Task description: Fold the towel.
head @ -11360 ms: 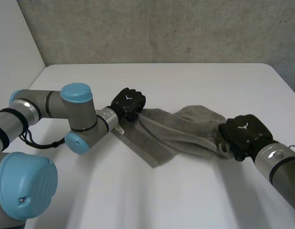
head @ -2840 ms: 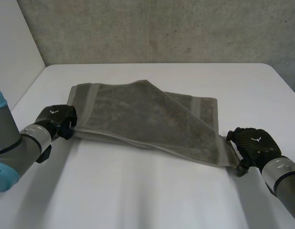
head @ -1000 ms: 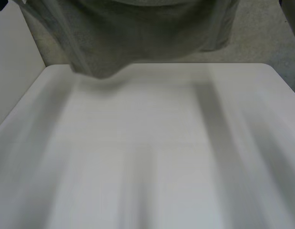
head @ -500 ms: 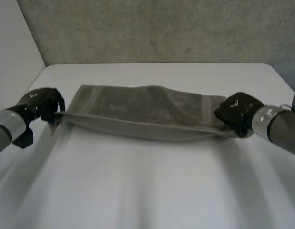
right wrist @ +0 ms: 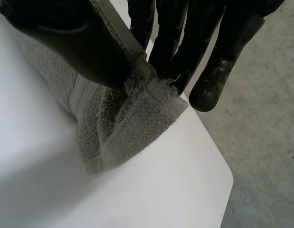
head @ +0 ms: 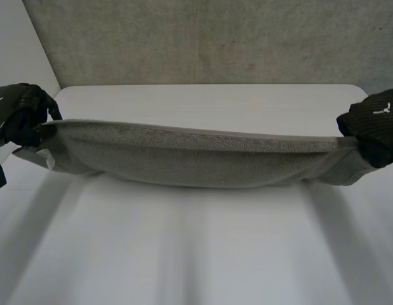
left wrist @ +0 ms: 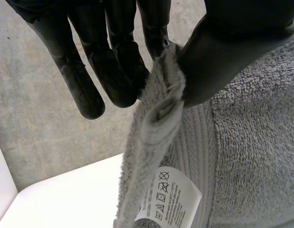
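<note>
1. Towel [head: 196, 155], grey, held up off the white table [head: 196, 254] and drawn out from near the tabletop's left edge to near its right edge. The top hem runs almost straight and the middle sags below it. Whether the sag touches the tabletop cannot be told. The towel hides the strip of tabletop behind it.
2. Left hand [head: 18, 114], at the towel's left end and partly cut off by the head view's edge. In the left wrist view the thumb [left wrist: 222, 52] presses the corner hem against straight fingers [left wrist: 113, 71] held close together, so the corner is pinched. The cloth covers the thumb's pad.
3. Right hand [head: 374, 127], at the towel's right end and likewise cut by the view's edge. In the right wrist view the thumb [right wrist: 66, 38] clamps the corner against straight fingers [right wrist: 184, 42] set side by side. The corner's tip juts out past the pinch, and the contact itself is hidden under the thumb.
4. Care label [left wrist: 168, 202], white, hanging from the hem just below the left hand's pinch. Washing symbols show, but the print is too small to read.
5. Rough grey wall [head: 215, 38], behind the tabletop's far edge. A similar grey surface lies beyond the rounded tabletop corner near the right hand's fingertips.
</note>
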### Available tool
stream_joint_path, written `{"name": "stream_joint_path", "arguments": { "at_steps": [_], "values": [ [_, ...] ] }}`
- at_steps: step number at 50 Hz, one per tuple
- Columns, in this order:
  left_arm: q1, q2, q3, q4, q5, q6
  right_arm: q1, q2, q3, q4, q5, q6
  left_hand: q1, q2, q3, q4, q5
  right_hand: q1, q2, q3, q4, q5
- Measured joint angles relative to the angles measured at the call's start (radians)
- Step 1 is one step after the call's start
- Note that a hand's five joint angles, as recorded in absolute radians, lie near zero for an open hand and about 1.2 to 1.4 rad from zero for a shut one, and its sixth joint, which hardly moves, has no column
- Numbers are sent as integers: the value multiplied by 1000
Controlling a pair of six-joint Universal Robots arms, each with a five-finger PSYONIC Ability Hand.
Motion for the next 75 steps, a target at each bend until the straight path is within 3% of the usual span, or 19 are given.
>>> {"name": "stream_joint_path", "arguments": {
  "at_steps": [7, 19, 25, 31, 39, 40, 43, 46, 47, 49, 57, 67, 75],
  "values": [
    [-32, -145, 42, 21, -11, -15, 25, 152, -90, -18, -7, 36, 0, 1, 0, 0, 5, 0, 0, 0, 0, 2],
    [-150, -595, 353, 38, -100, -6, 143, 504, -283, -195, 171, 75, 1, 2, 0, 0, 5, 0, 0, 0, 0, 2],
    [-179, -755, 533, 35, -171, -7, 166, 616, -333, -347, 209, 109, 1, 2, 0, 0, 5, 0, 0, 0, 0, 2],
    [-200, -872, 683, 33, -232, -10, 185, 731, -413, -429, 257, 123, 1, 2, 0, 0, 5, 0, 0, 0, 0, 2],
    [-230, -968, 820, 37, -252, -17, 212, 871, -550, -437, 298, 124, 1, 2, 1, 0, 5, 0, 0, 0, 0, 2],
    [-234, -978, 834, 37, -251, -18, 216, 888, -569, -436, 301, 124, -12, -29, -28, -34, -19, -26, -26, -36, -31, -35],
    [-242, -996, 862, 40, -251, -17, 225, 925, -612, -434, 311, 124, -338, -391, -380, -382, -350, -417, -423, -408, -410, -429],
    [-250, -1014, 891, 45, -252, -17, 232, 961, -662, -433, 337, 126, -835, -885, -865, -888, -860, -933, -948, -941, -931, -982],
    [-252, -1017, 898, 46, -252, -16, 233, 970, -680, -432, 349, 126, -950, -999, -982, -1003, -984, -1016, -1028, -1032, -1038, -1087],
    [-255, -1022, 909, 48, -254, -16, 235, 980, -707, -432, 368, 128, -1027, -1080, -1070, -1085, -1083, -1072, -1069, -1090, -1086, -1121],
    [-258, -1002, 925, 50, -294, -17, 252, 948, -777, -429, 411, 149, -1029, -1088, -1080, -1094, -1089, -1083, -1069, -1095, -1086, -1121],
    [-254, -832, 827, 40, -351, -14, 265, 706, -698, -385, 403, 229, -1029, -1089, -1080, -1098, -1089, -1088, -1069, -1095, -1086, -1121],
    [-253, -619, 609, 36, -349, 20, 256, 506, -472, -221, 365, 236, -1029, -1089, -1080, -1098, -1089, -1092, -1069, -1095, -1086, -1121]
  ]
}}
